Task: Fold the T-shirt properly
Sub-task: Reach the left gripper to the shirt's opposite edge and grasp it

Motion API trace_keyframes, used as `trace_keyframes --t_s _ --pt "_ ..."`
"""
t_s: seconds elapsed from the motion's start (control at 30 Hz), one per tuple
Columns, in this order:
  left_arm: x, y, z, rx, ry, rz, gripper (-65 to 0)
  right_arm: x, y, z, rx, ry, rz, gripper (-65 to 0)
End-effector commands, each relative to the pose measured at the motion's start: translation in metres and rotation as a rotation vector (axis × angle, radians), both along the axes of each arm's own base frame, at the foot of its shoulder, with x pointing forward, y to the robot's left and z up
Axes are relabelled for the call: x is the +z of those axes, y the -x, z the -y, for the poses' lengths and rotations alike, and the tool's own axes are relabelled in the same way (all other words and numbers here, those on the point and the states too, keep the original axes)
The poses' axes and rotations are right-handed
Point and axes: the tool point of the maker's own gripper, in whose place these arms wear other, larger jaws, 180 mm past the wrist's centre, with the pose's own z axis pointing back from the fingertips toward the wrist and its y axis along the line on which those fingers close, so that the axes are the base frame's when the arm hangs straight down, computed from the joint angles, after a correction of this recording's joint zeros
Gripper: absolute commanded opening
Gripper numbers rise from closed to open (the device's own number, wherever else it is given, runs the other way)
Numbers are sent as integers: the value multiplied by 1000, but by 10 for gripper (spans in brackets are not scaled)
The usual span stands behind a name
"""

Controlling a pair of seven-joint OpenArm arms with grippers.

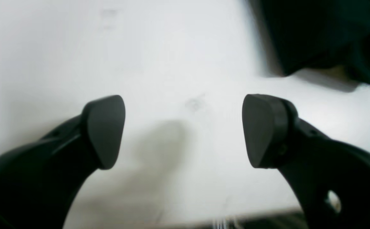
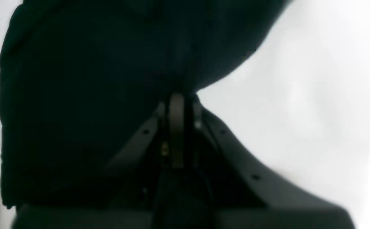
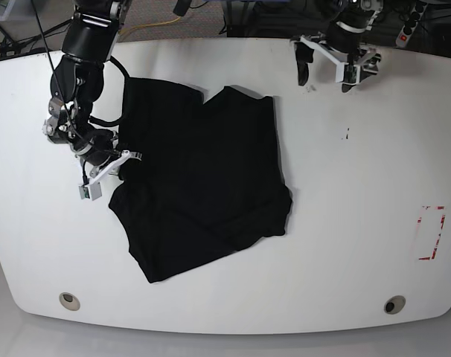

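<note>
— On the big white round-edged table (image 3: 344, 245) lies the soft plain black T-shirt (image 3: 203, 178), left of the middle.
— Up close, the right gripper (image 2: 177, 105) pinches its edge tight. The left gripper (image 1: 183, 130) gapes wide, holding nothing.

A broad white table (image 3: 359, 282) with rounded corners fills nearly the whole base view, evenly lit with only soft shadows. Two round grommet holes (image 3: 70, 300) sit near its front edge, one toward each corner. A red tape outline (image 3: 432, 233) marks a small rectangle at one side. Behind the far edge, dark clutter and cables (image 3: 158, 22) trail, including a yellow one.
</note>
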Motion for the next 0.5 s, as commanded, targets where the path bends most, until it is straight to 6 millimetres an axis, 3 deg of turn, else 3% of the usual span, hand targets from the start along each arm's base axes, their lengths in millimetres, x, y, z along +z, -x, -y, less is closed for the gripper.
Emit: trace_keyframes --t_s 0.0,0.17,0.33,0.47 --pt "2 -6 18 -58 19 8 -111 34 -11 0 16 21 117 -650" --pt "-7 -14 58 -153 71 -4 -111 50 -2 -8 41 50 165 -650" --pt "-23 -4 101 -256 123 -46 -111 46 3 -9 42 49 153 -650" --pt "-32 4 109 -273 133 -73 -111 41 8 -9 42 48 138 -650"
